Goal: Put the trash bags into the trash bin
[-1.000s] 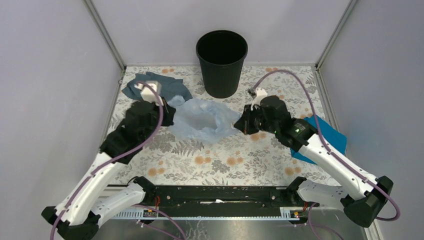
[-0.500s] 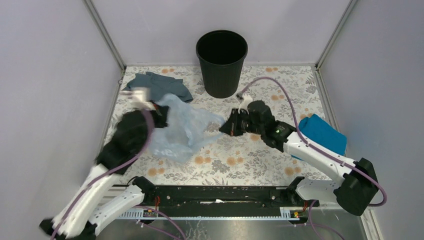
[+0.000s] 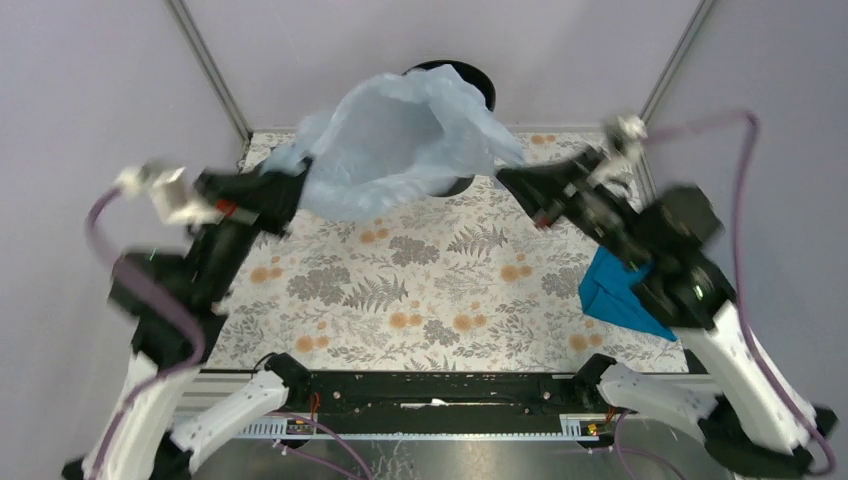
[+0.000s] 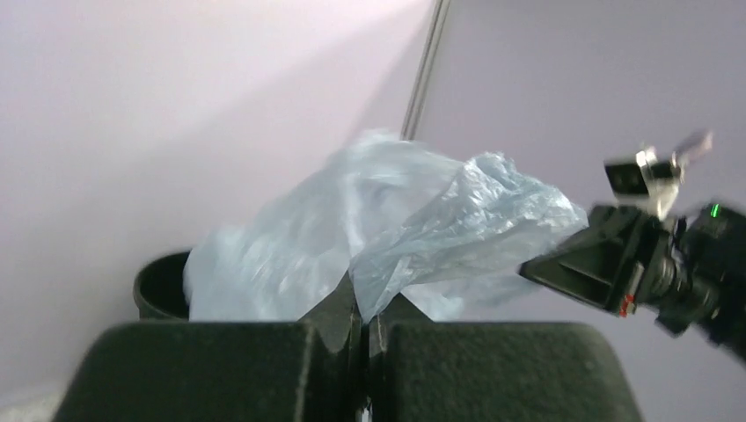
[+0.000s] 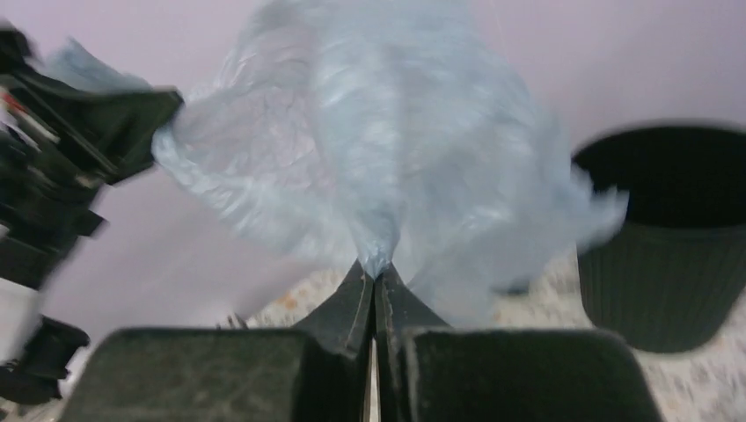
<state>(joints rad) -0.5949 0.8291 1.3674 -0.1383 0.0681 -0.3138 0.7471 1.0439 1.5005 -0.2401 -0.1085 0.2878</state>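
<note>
The pale blue translucent trash bag hangs stretched in the air between both grippers. It covers most of the black trash bin at the back, so only part of the rim and base show. My left gripper is shut on the bag's left edge. My right gripper is shut on its right edge. In the left wrist view the jaws pinch the bag, with the bin behind it. In the right wrist view the jaws pinch the bag, and the bin stands at the right.
A bright blue folded piece lies on the floral table cover at the right, under my right arm. Lilac walls and metal corner posts enclose the table. The dark slate-blue cloth is hidden behind the bag and my left arm.
Both arms have risen fast and spread apart, lifting the bag off the table and up in front of the bin. The arms are motion-blurred.
</note>
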